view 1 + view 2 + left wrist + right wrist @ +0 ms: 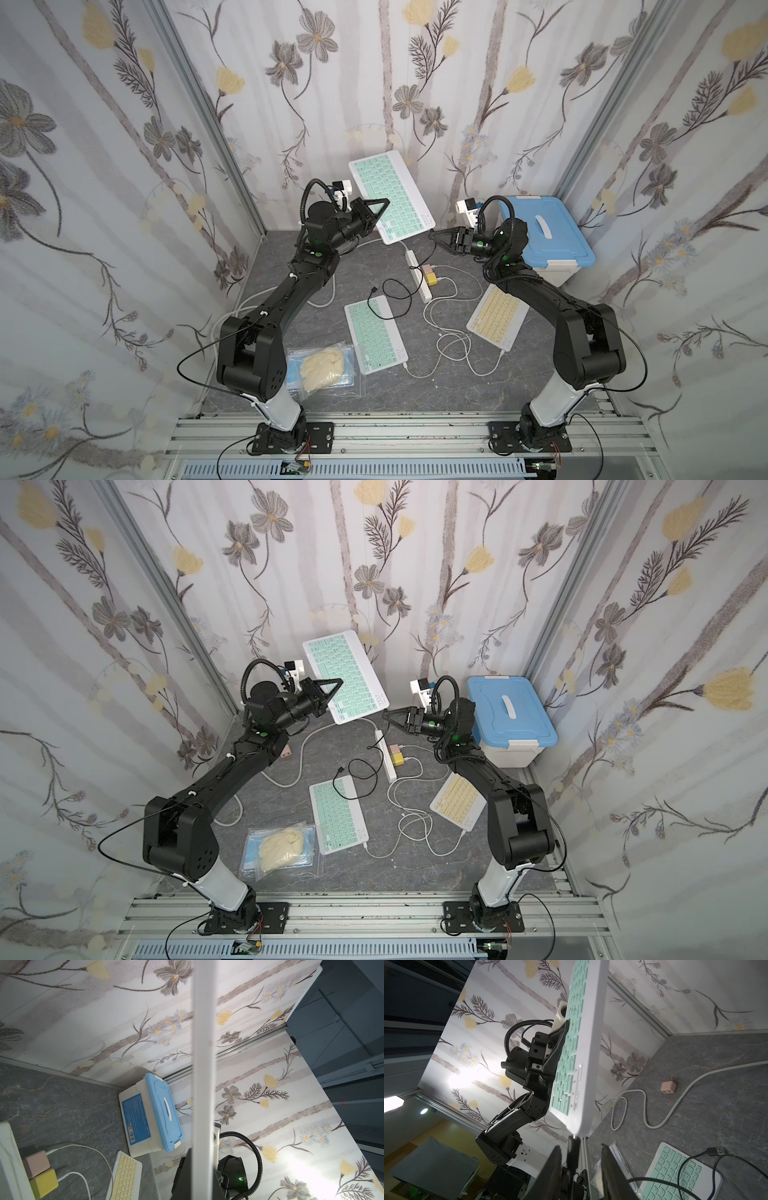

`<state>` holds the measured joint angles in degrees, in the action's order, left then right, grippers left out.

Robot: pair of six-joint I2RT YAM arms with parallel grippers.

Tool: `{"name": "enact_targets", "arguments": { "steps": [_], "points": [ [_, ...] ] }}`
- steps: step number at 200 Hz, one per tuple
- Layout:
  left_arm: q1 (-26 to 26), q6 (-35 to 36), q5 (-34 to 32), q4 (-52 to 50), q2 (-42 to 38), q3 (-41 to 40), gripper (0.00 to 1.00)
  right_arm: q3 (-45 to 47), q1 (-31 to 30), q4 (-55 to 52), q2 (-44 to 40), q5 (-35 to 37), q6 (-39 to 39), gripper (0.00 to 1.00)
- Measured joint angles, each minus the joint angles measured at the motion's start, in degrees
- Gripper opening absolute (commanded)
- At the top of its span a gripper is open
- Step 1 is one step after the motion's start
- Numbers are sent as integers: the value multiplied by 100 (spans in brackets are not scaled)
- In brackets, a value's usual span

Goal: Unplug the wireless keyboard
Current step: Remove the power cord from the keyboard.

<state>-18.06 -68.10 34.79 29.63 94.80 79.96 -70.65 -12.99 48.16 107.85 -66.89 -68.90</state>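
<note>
My left gripper [384,203] [338,683] is shut on a white wireless keyboard [390,195] [345,675] with mint-green keys, holding it tilted above the table at the back. In the left wrist view the keyboard's white edge [203,1064] runs between the fingers. My right gripper [430,235] [580,1147] is at the keyboard's [583,1043] near corner, jaws apart. The black plug [573,1151] of a black cable [395,291] stands between them, its tip at that corner. Whether the plug is seated I cannot tell. The cable's loose USB end [716,1151] lies on the table.
A second mint keyboard [376,336] and a yellow keyboard [498,320] lie on the grey table, both with white cables. Between them is a white power strip [419,274] with pink and yellow chargers [430,276]. A blue-lidded box [544,232] stands back right, a plastic bag [324,365] front left.
</note>
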Motion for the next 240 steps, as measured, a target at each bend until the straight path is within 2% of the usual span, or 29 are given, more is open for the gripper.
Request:
{"name": "enact_targets", "arguments": {
  "steps": [16, 42, 72, 83, 169, 240],
  "points": [
    [0, 2, 90, -48, 20, 2, 0, -2, -4, 186, 35, -2, -184, 24],
    [0, -7, 129, -105, 50, 4, 0, -4, -7, 317, 68, -7, -365, 9],
    [4, 4, 127, -98, 68, 4, 0, 44, -7, 330, 87, -2, -476, 6],
    [2, 22, 127, -96, 92, 9, 0, 83, -11, 339, 87, 2, -476, 0],
    [70, 203, 385, -20, 229, 129, 0, 612, -68, 332, -155, 243, -175, 0],
    [131, -461, 907, 704, 704, 380, 0, 1145, -260, -28, -815, 861, 743, 0]
  ]
}}
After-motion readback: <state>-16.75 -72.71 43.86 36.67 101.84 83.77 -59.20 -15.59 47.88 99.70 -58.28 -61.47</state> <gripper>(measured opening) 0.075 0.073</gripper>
